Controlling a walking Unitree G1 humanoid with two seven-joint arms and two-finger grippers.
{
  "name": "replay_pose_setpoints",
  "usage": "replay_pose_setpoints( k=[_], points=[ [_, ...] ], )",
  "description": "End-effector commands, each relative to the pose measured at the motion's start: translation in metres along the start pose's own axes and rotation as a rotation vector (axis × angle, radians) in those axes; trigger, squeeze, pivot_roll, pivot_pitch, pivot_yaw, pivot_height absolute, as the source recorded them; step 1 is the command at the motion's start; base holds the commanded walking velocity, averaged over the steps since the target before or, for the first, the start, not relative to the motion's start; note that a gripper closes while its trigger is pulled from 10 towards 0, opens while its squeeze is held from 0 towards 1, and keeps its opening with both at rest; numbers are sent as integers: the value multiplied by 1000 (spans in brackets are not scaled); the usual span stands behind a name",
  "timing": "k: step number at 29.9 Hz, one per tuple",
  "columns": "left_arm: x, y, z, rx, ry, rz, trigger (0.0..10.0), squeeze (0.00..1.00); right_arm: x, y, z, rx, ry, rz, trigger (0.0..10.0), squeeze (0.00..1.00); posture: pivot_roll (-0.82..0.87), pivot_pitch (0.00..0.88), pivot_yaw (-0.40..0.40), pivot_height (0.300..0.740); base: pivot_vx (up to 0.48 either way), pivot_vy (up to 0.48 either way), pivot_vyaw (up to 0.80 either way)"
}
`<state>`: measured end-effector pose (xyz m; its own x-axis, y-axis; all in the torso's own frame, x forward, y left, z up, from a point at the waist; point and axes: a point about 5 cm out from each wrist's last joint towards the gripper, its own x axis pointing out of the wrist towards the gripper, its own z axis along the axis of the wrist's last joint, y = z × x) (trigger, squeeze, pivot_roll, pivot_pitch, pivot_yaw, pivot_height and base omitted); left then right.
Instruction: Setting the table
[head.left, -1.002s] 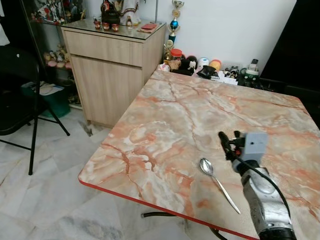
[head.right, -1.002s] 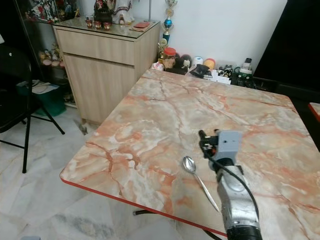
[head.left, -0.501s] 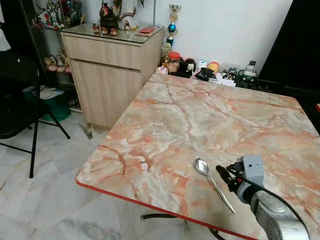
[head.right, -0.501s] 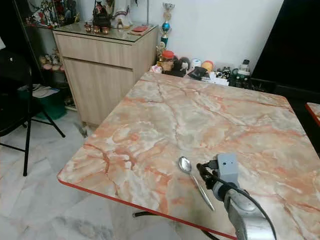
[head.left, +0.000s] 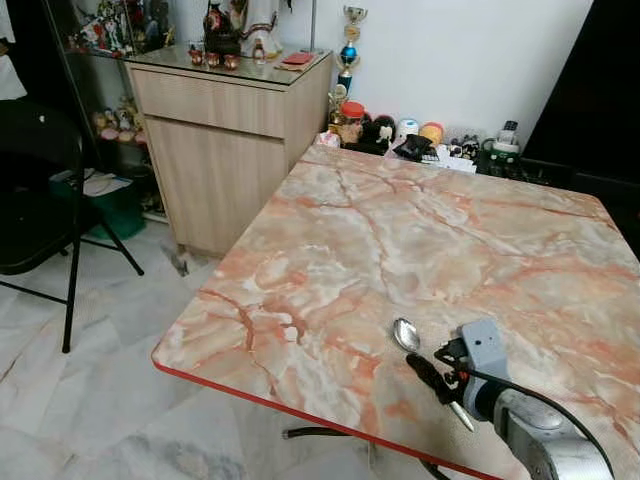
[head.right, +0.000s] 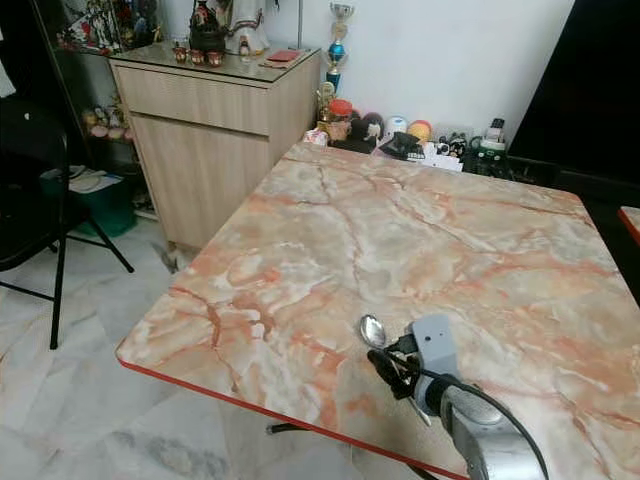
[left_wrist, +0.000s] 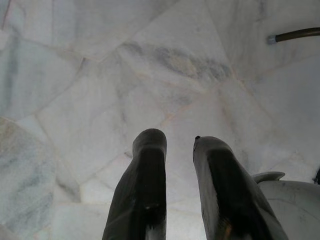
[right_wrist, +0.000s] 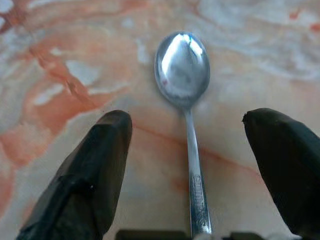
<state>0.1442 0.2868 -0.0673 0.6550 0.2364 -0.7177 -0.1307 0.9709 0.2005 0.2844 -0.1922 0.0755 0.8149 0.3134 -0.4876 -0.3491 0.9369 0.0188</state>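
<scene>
Spoon: lying flat on the pink-and-orange marble table, pretty close to the near red edge, bowl pointing away from the robot and handle running back toward it.

Right pincer: low over the table and spread wide apart, one black finger on each side of the spoon's handle. Neither finger looks like it's touching the spoon. In the head views the pincer sits right over the handle, so you mostly just see the bowl poking out past it.

Left pincer: hanging idle off to the side, pointing down at the pale marble floor. Fingers are a little apart, nothing between them.

Table: nothing else on the top as far as I can see besides the spoon.

Background: wooden cabinet by the table's far left corner with figurines on it, a row of jars and knick-knacks along the white wall behind the table, black folding chair off on the left.
</scene>
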Motion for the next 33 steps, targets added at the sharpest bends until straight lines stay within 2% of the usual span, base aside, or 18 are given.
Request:
replay_pose_setpoints(
  k=[1,6,12,30,31,32,33],
  points=[
    [-1,-1,-5,22,23,-12,10000,0,4,0,-1,-7,5,-4,10000,0,128,14,-58,740,0,0,0],
    [-1,-2,-4,26,22,-17,10000,0,10,-1,-5,0,16,-3,10000,0,131,9,-57,740,0,0,0],
    [-1,-1,-4,35,23,-17,10000,0,16,5,-3,5,-20,57,10000,0,131,3,-55,740,0,0,0],
    [-2,-6,-7,49,27,-33,10000,0,27,0,-10,-3,-10,47,10000,0,131,0,-58,740,0,0,0],
    [-1,-6,-6,48,26,-33,10000,0,29,1,-13,-4,-2,56,9098,0,130,0,-60,740,0,0,0],
    [-1,-6,-6,48,25,-32,10000,0,30,1,-15,-3,3,61,9098,0,130,0,-60,740,0,0,0],
    [-1,-6,-5,47,24,-32,10000,0,30,1,-16,-3,7,63,8510,0,132,0,-62,740,0,0,0]
  ],
)
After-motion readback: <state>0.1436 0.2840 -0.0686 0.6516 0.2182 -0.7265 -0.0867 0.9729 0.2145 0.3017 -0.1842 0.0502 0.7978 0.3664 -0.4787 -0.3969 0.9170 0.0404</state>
